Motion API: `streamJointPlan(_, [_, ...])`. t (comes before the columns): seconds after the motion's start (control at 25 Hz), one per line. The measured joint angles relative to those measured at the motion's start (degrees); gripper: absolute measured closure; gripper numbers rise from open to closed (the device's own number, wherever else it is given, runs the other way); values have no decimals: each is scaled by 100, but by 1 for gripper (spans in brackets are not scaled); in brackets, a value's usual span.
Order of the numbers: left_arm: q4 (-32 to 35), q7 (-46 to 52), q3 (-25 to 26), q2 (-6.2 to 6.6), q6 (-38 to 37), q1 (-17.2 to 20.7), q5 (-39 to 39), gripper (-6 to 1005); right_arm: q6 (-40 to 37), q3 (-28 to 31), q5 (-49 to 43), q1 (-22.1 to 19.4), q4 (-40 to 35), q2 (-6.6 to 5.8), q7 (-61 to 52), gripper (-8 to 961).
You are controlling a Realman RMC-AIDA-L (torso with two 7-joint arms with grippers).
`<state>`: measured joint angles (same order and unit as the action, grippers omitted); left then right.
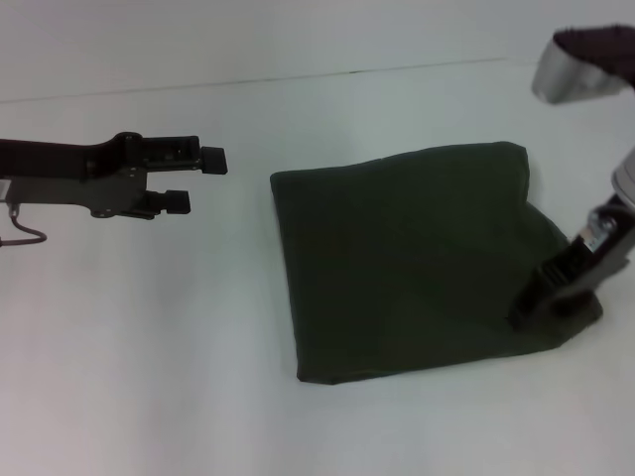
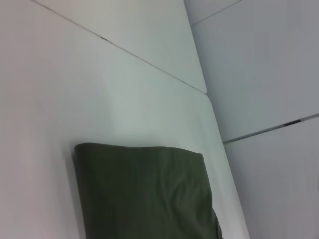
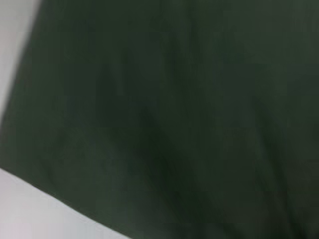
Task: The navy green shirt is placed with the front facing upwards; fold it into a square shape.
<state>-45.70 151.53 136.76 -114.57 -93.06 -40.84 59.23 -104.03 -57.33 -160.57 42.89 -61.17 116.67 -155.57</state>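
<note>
Item: navy green shirt (image 1: 417,258). It is laid on the white counter (image 1: 149,377), right of centre in the head view, and is already folded into a compact, roughly square packet. No lettering, collar or label is shown. The left edges are seen to be straight; the near right corner is bulged and uneven.

Item: right gripper (image 1: 531,309). It is moving just above the shirt's near right corner, clear of the cloth. Its fingers are spread and pinching no fabric. The placement is judged to serve pressing or tucking of that loose corner.

Item: left gripper (image 1: 196,180). It is held above the bare counter, well apart from the shirt, fingers spread and holding nothing. It is judged to be kept clear so the fold is not disturbed.
</note>
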Motion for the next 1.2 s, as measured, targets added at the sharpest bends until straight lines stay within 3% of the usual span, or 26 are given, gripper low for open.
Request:
streamJointPlan(0.32, [0, -28, -1, 0, 37, 14, 0, 49, -167, -98, -699, -83, -123, 64, 25, 220])
streamJointPlan(0.48, [9, -34, -72, 10, 53, -4, -104, 50, -217, 230, -227, -31, -465, 62, 160, 221])
streamJointPlan(0.76, [407, -28, -611, -7, 636, -231, -1011, 50, -224, 521, 971, 274, -518, -17, 175, 222])
streamJointPlan(0.92, [676, 13, -668, -73, 824, -380, -1293, 50, -193, 551, 990, 397, -533, 2, 165, 222])
streamJointPlan(1.2, [738, -17, -661, -355, 838, -536, -1299, 49, -175, 778, 1003, 433, -526, -47, 174, 220])
